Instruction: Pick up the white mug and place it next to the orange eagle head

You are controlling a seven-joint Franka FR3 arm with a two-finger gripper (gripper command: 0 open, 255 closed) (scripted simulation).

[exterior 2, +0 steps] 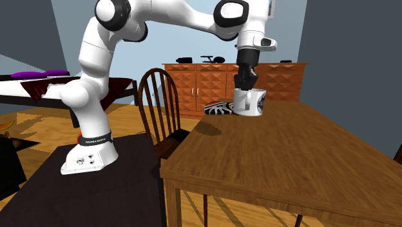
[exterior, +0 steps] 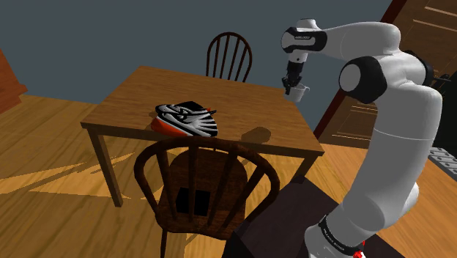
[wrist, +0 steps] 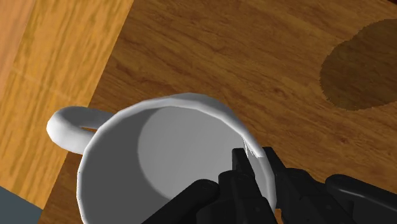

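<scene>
Wooden table (exterior: 143, 82) in a room with a plank floor and dark blue-grey walls. A black gripper (wrist: 254, 156) is closed narrowly on the rim of a white mug (wrist: 146, 159). One finger is inside the wall and one outside, on the side away from the handle. The mug hangs upright and clear of the table, above a spot near one edge. Its round shadow (exterior: 256, 135) falls on the bare wood, apart from it. The black, white and orange eagle head (exterior: 187, 119) lies well apart, by the table edge where a wooden chair (exterior: 205, 183) is tucked in. The mug looks stiff, smooth and probably light, though brittle if dropped. Pinched off-centre on a thin wall, it could tip or slip, so slow travel seems wise.
</scene>
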